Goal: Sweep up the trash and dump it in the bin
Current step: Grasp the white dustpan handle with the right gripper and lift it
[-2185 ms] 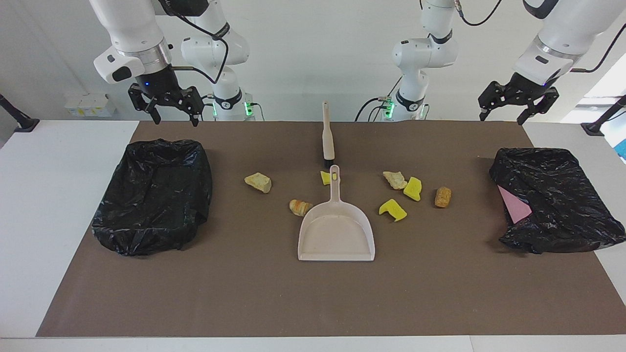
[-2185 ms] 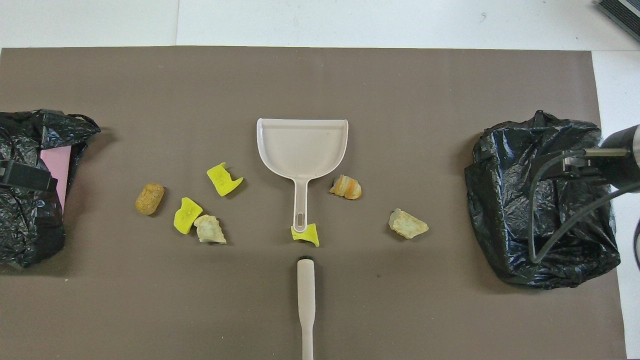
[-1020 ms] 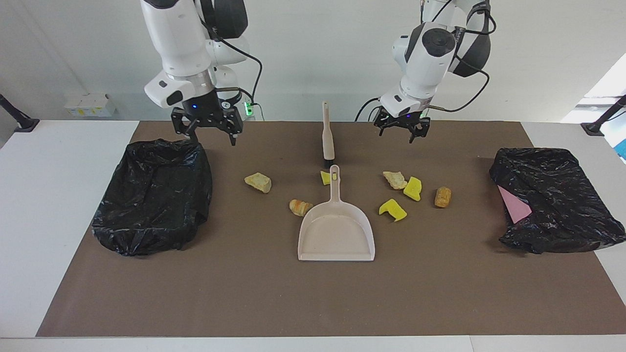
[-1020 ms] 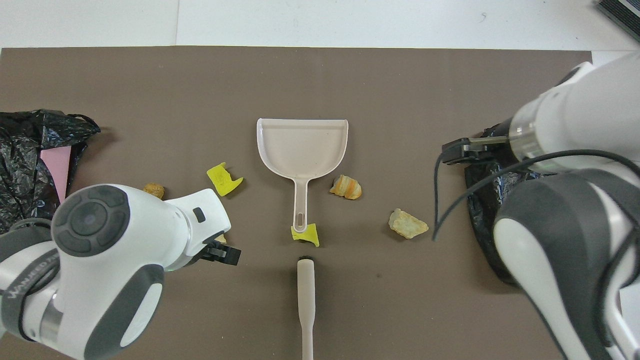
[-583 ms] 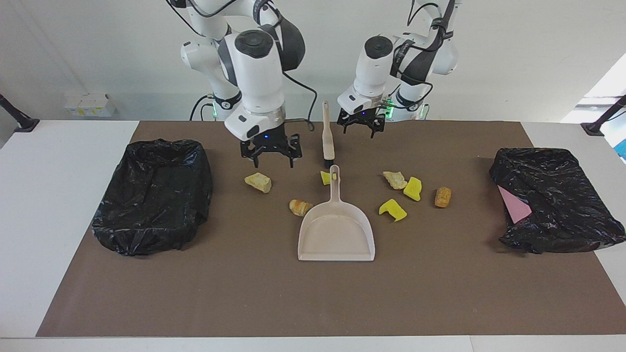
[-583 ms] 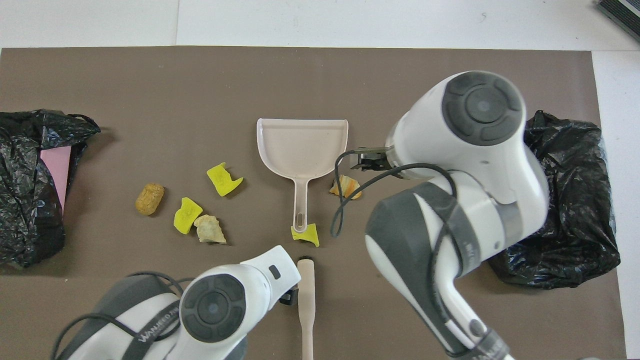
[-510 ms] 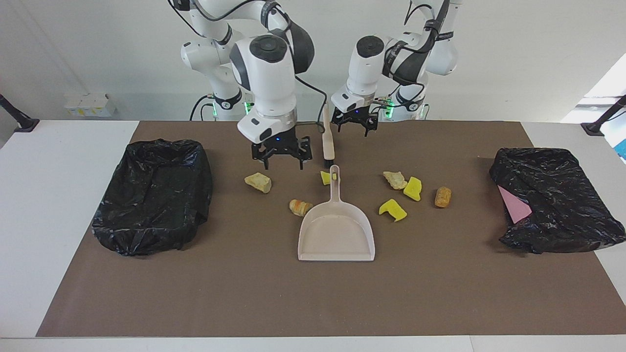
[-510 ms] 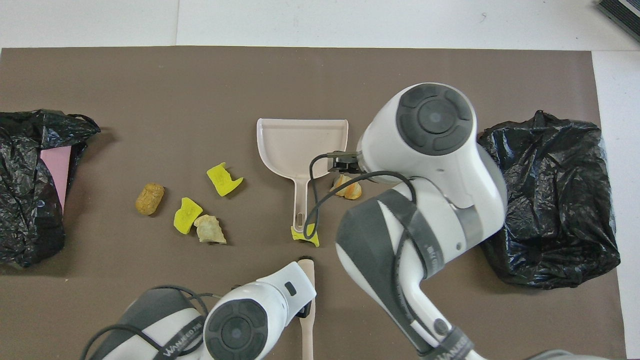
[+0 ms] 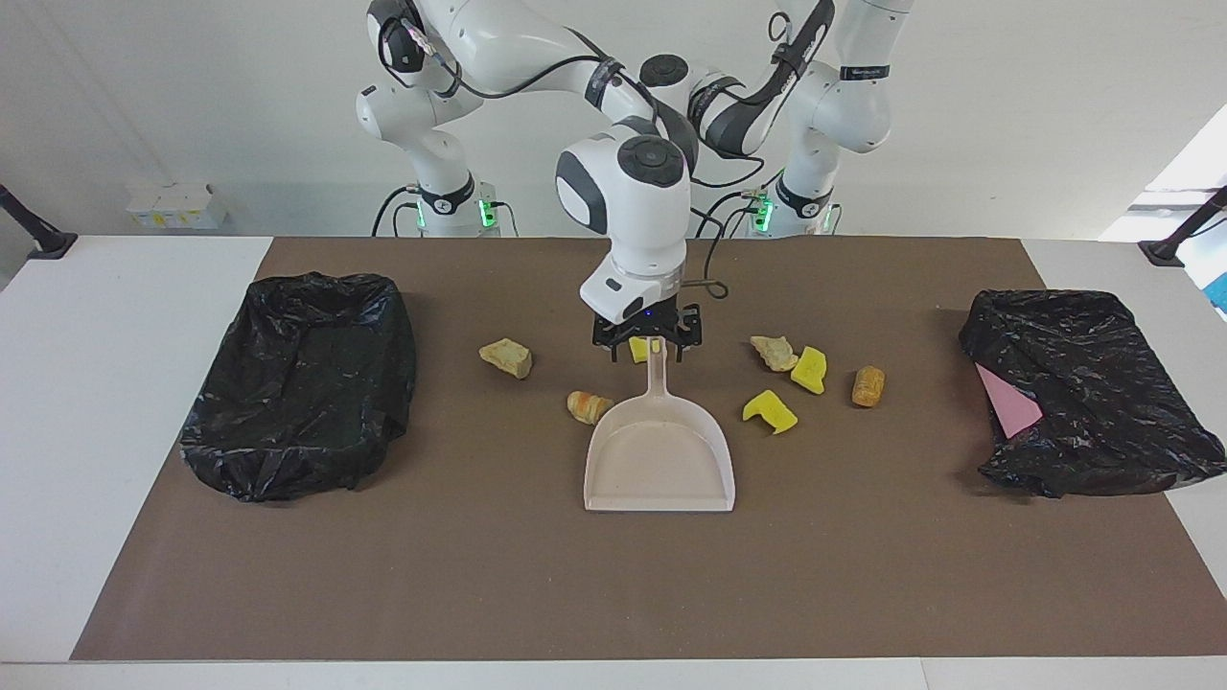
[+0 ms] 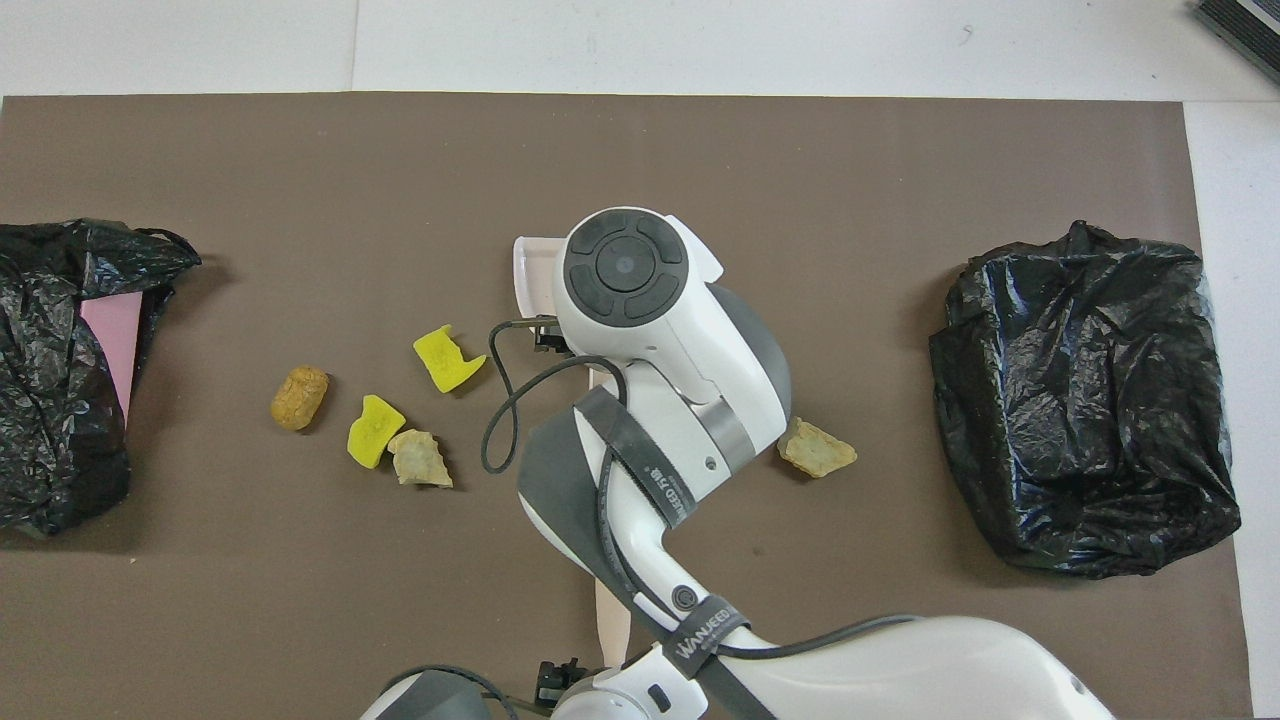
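facing view: your right tool (image 9: 645, 349) has swung in and now hangs open well above the dustpan (image 9: 659, 460) handle, no grip yet. left tool (image 10: 553, 684) sits open by the brush (image 10: 611, 620). trash (image 9: 769, 410) is all loose on the tabletop (image 9: 613, 594) round the pan, so sweeping hasn't started.

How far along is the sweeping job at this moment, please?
Nothing is done yet: all seven trash pieces lie on the mat, and the dustpan is empty. In hand: the right gripper is open well above the dustpan's handle; the left gripper is open beside the brush. Left: grasping both, sweeping, dumping into a bin.
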You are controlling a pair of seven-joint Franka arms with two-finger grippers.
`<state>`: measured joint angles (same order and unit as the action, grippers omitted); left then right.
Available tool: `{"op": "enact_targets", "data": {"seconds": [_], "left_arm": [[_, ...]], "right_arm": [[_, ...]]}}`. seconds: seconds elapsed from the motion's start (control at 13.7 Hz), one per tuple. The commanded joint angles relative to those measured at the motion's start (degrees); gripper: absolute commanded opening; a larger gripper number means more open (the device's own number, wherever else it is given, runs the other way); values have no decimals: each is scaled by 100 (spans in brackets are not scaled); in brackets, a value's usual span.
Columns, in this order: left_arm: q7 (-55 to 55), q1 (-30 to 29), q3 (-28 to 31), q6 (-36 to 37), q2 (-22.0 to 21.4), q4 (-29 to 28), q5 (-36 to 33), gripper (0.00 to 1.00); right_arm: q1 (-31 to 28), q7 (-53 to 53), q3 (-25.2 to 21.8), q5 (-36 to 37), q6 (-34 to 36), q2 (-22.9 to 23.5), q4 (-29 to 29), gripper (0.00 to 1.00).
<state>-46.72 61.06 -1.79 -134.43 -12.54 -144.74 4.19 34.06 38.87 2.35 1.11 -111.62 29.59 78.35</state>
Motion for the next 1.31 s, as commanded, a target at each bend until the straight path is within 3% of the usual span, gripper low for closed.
{"op": "enact_targets", "data": {"seconds": [0.0,0.22,0.29,0.44,0.73,0.87,1.24], "left_arm": [[-152,116,109,-259,-30,-239,47,100],[-188,125,109,-259,50,-239,47,100],[-206,125,109,-233,50,-239,47,97],[-346,116,109,-224,50,-239,47,79],[-329,116,109,-206,50,-239,91,76],[-303,125,109,-207,59,-230,109,72],[-267,125,100,-163,50,-230,266,60]], "right_arm": [[118,121,-16,3,-219,328,-189,100],[110,130,-7,-120,-439,302,74,100],[101,121,2,-120,-449,189,310,100],[110,121,2,-120,-475,-57,777,100],[110,121,2,-321,-466,-181,1006,99],[118,121,11,-436,-475,-251,1147,91],[118,95,11,-445,-580,-383,1446,84]]}}
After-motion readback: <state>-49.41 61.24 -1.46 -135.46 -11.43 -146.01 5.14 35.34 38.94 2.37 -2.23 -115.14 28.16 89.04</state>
